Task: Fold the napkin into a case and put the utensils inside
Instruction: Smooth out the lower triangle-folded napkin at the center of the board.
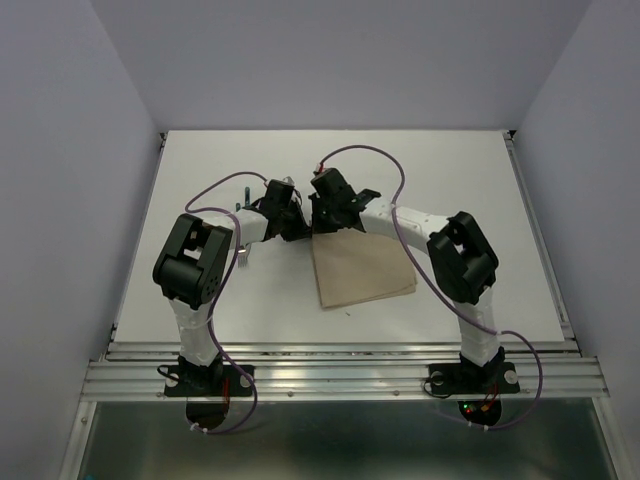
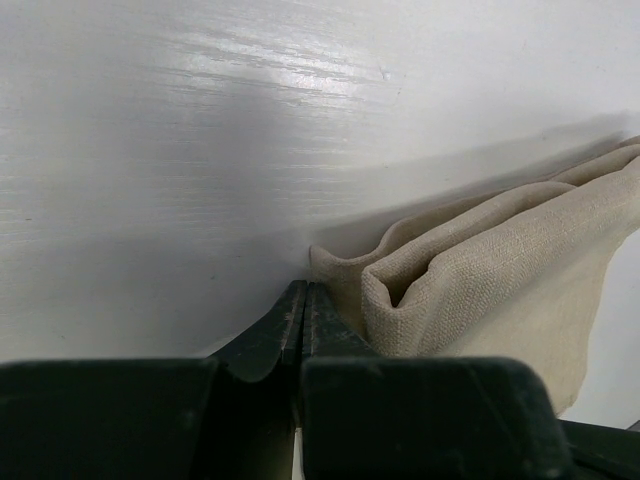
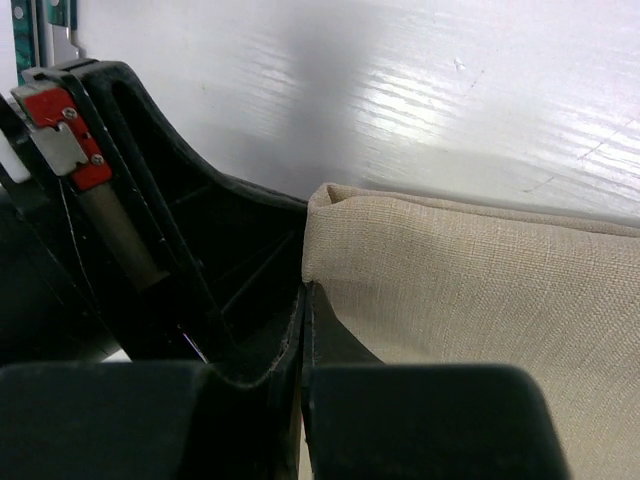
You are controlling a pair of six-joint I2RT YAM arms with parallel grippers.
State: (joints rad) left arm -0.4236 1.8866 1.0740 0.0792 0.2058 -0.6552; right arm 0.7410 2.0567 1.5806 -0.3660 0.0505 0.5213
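napkin [image 1: 362, 268]: on the table [image 1: 450, 170] – middle, slightly toward 3 o'clock
left gripper [image 1: 298, 228]: at napkin's 11 o'clock corner
right gripper [image 1: 318, 222]: same corner, just beside left gripper at its 3 o'clock
utensils [image 3: 45, 22]: on table, 9 o'clock of left gripper – partly behind left arm

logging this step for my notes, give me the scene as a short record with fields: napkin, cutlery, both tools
napkin: folded tan cloth on the table, far left corner raised between the two tools
left tool: shut, pinching the napkin's layered edge
right tool: shut, napkin corner at its tips, looks pinched
cutlery: green handle visible beyond the left tool, outside the napkin
task state: folding under way, nothing placed inside yet
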